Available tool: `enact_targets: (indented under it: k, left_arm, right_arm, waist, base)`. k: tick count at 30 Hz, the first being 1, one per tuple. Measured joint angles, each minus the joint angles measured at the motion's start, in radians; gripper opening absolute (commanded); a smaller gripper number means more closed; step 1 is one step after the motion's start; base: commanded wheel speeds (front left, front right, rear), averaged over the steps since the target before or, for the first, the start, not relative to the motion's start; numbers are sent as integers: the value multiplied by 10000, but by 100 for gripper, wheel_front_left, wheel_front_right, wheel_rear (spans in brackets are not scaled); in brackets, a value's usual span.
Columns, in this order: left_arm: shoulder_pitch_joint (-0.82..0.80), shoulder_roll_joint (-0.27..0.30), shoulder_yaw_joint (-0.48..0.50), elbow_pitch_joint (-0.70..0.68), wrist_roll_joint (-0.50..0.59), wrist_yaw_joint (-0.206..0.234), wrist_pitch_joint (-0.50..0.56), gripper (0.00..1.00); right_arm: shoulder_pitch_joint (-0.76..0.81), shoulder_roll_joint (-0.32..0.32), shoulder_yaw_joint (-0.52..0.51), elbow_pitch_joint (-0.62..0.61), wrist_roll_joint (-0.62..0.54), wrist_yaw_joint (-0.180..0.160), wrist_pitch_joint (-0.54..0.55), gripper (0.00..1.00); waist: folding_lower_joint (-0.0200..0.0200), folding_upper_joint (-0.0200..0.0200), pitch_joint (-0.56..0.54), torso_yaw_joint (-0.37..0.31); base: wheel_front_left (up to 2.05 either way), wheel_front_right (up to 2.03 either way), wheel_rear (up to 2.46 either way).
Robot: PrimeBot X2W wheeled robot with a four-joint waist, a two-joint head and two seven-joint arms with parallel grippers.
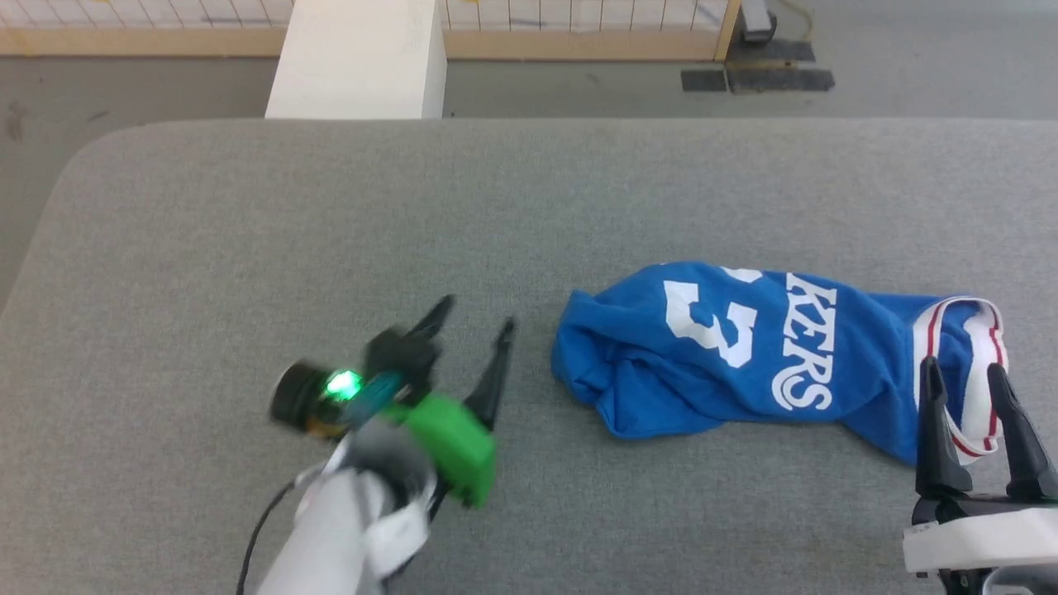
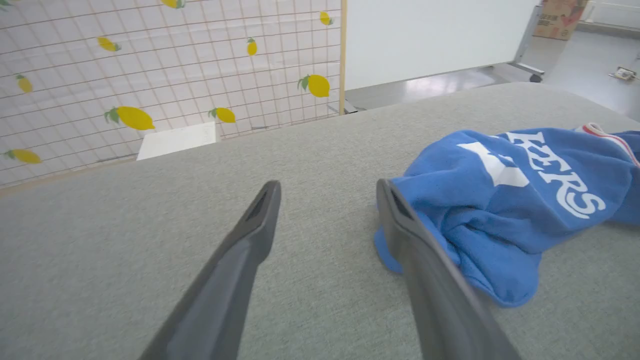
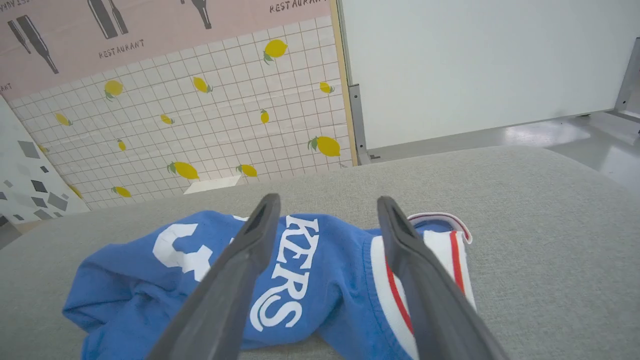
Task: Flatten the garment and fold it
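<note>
Left pincer (image 1: 477, 314): over the left-centre of the grey fabric-covered desk (image 1: 248, 231), fingers spread wide with bare desk between them, gripping nothing. The left wrist view places one finger's tip just beside the near edge of the garment; contact cannot be confirmed.

Garment (image 1: 744, 355): a royal-blue jersey T-shirt, lying crumpled in a long bunch on the right half of the desk, unfolded. White lettering ending "KERS" and part of a white number face up. The bunched blue end points toward the left pincer. The red-and-white striped trim (image 1: 996, 339) is at the right end.

Right pincer (image 1: 963, 368): at the lower right, fingers set wide apart over the trim end of the garment. The right wrist view shows the lettering and trim between the fingers. Nothing is clamped; whether the tips touch the cloth cannot be told.
</note>
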Motion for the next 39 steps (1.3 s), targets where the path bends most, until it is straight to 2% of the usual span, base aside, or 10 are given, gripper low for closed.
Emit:
enact_targets:
  k: [3,7,17,18,19,20,27,32,35,39]
  left_arm:
    - [-1079,75,-782,614,-278,-199,1469,100]
    - [-2155,123,-1705,1231,-932,-211,3131,100]
    - [-3188,42,-2527,3290,-1958,-240,4010,100]
    - [-3243,38,-2633,3482,-1958,-240,4082,68]
    - [-3354,12,-2711,3632,-1965,-240,4098,16]
    - [-3516,8,-2794,3758,-1988,-240,4098,0]
    - [-3768,-140,-2915,3908,-2625,-244,3168,0]
    - [-3863,75,-2111,3047,-3250,-224,2556,0]
    - [-3915,629,-1442,2290,-3369,13,2236,0]
    - [-3782,1638,-591,1488,-3277,598,1636,0]
  right_arm:
    - [-121,0,109,8,8,0,79,100]
    - [-301,-2,169,54,56,0,77,100]
    - [-695,0,295,334,128,0,50,100]
    - [-715,0,303,355,130,0,50,100]
    - [-732,0,314,378,146,0,50,100]
    - [-750,0,330,401,176,0,48,100]
    - [-774,0,230,616,201,0,-23,100]
    - [-758,2,171,650,213,0,-21,100]
    - [-665,-2,150,648,213,0,36,100]
    - [-619,0,196,631,259,0,58,100]
  waist:
    - [0,0,240,27]
    - [0,0,587,12]
    - [0,0,1244,-414]
    - [0,0,1285,-453]
    - [0,0,1329,-497]
    - [0,0,1366,-541]
    - [0,0,1284,-550]
    - [0,0,910,-362]
    - [0,0,668,-232]
    - [0,0,429,-93]
  base:
    - [0,0,0]
    - [0,0,0]
    - [0,0,0]
    - [0,0,0]
    - [0,0,0]
    - [0,0,0]
    - [0,0,0]
    - [0,0,0]
    - [0,0,0]
    - [0,0,0]
